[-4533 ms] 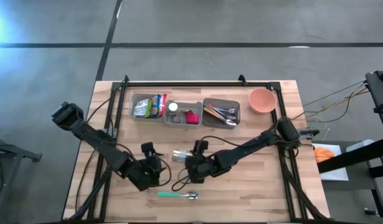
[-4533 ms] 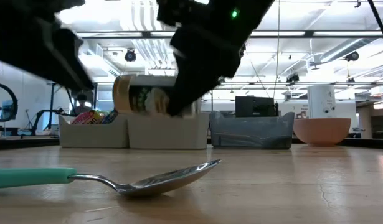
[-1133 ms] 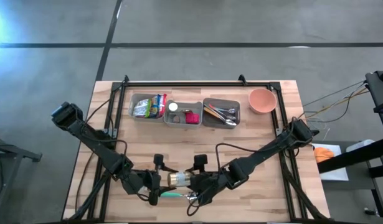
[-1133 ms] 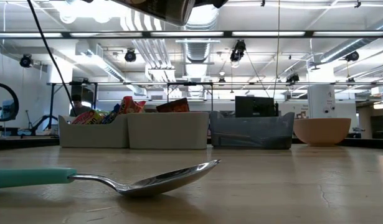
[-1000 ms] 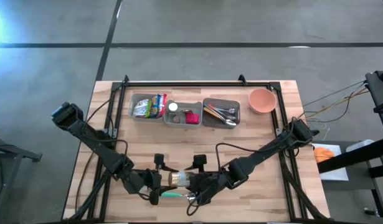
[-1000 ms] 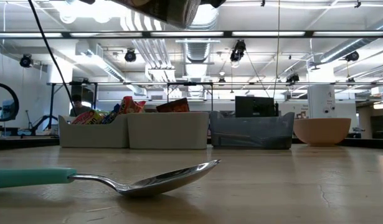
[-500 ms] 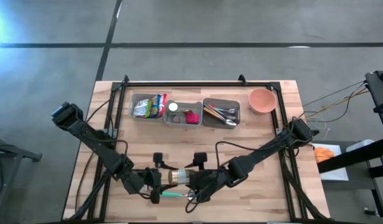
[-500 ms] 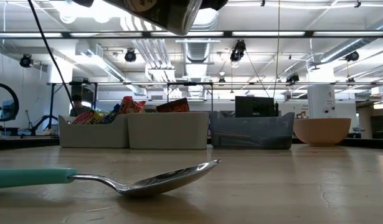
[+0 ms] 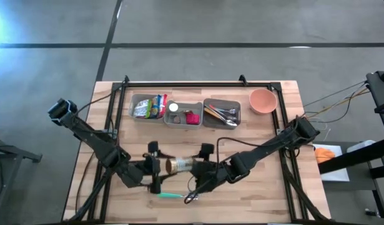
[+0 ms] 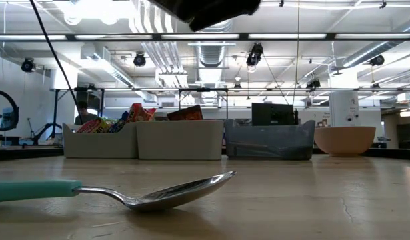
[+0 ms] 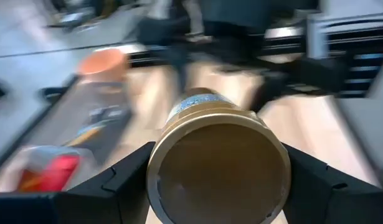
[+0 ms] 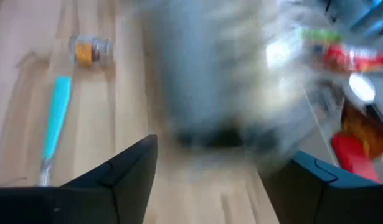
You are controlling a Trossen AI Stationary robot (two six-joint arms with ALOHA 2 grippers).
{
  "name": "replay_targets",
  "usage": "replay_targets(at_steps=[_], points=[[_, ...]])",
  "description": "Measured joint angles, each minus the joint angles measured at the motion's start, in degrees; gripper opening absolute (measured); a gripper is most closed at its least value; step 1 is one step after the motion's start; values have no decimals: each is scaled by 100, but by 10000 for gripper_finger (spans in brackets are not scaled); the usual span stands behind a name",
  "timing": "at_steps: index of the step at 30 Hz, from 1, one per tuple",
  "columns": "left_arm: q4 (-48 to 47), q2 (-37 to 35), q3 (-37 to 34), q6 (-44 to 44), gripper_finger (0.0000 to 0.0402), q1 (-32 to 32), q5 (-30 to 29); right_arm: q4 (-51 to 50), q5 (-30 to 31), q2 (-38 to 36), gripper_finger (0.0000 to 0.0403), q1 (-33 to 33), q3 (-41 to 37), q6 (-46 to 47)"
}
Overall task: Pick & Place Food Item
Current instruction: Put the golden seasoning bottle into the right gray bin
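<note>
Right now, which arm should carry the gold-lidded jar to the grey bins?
Left. Its claw grips the gold-lidded jar at the lid end, while the right claw sits at its other end, grip unclear.

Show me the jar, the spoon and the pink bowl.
jar point(image 11: 216, 165), left wrist view, on its round gold end.
spoon point(image 10: 181, 190), low view, on its metal bowl.
pink bowl point(image 9: 263, 100), high view, on its inside.

We see a teal-handled spoon point(image 9: 173, 196) near the table's point(image 9: 266, 187) front edge, three grey bins point(image 9: 184, 113) in a row toward its back edge, and a pink bowl point(image 9: 263, 100) near the back right corner.
</note>
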Motion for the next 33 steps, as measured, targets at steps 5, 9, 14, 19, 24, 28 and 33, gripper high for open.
replay_targets(at_steps=[5, 9, 14, 19, 24, 28, 33], points=[[-859, -73, 492, -217, 266, 320, -147, -433, 280, -325, 233, 62, -20, 667], [-1547, -92, 781, -418, 266, 652, 70, -613, 735, -489, 210, 24, -11, 1167], [-2277, -98, 1140, -385, 266, 1561, 463, -1106, 1085, -504, 181, 49, -18, 1560], [-2419, -109, 1372, 145, 266, 3176, 2221, -1784, 1115, -454, 150, 26, -52, 1864], [-2375, -109, 1448, 431, 266, 5051, 4324, -2604, 1113, -476, 121, 44, -60, 2223], [-2636, -109, 1447, 416, 266, 6157, 4668, -3251, 1124, -487, 101, 27, -60, 2488], [-2707, -109, 1451, 488, 266, 6745, 5038, -3648, 1142, -496, 79, -40, -131, 2644]])
